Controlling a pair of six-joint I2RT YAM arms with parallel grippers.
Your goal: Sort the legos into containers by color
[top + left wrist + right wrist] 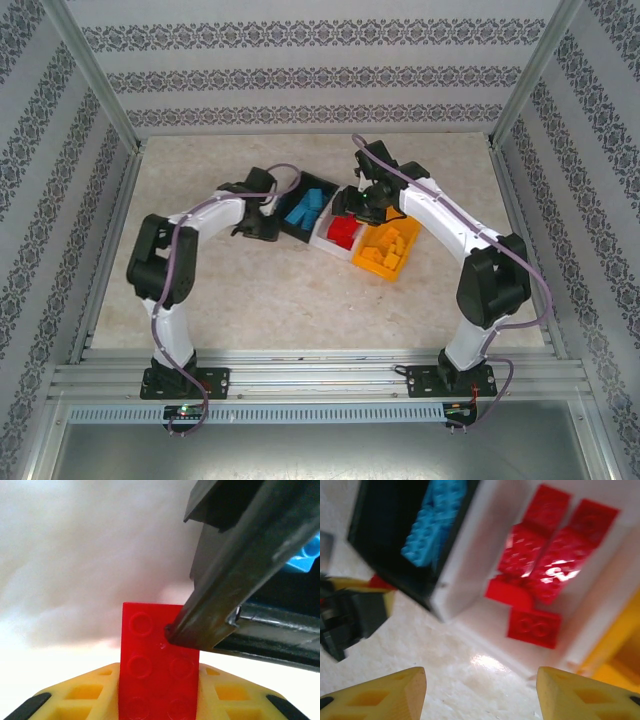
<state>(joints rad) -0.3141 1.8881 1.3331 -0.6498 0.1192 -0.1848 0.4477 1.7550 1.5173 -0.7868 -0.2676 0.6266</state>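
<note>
item 1, containers: three bins sit touching in a slanted row at the middle of the desk (pixel 300 300). the black bin (pixel 380 540) is at the far left, the white bin (pixel 465 555) in the middle and the orange bin (pixel 372 262) at the near right. blue legos (pixel 432 525) lie in the black bin. red legos (pixel 545 555) are heaped in the white bin. yellow legos (pixel 392 245) lie in the orange bin.

item 2, left hand (pixel 262 226): it sits low, just left of the black bin, and is closed on one red lego (pixel 150 635). the brick stands upright between the yellow fingers (pixel 75 700), studs facing the wrist camera. obstruction: a dark edge of the black bin crosses in front of the brick's upper right corner. contact there cannot be told.

item 3, right hand (pixel 481 675): it hangs over the row by the white bin. its fingers are spread wide and bare desk shows through the gap.

item 4, surroundings: patterned paper walls (pixel 320 80) stand on three sides. a metal rail (pixel 320 375) along the near edge carries both arm bases. a cable (pixel 185 250) loops along the left arm.
</note>
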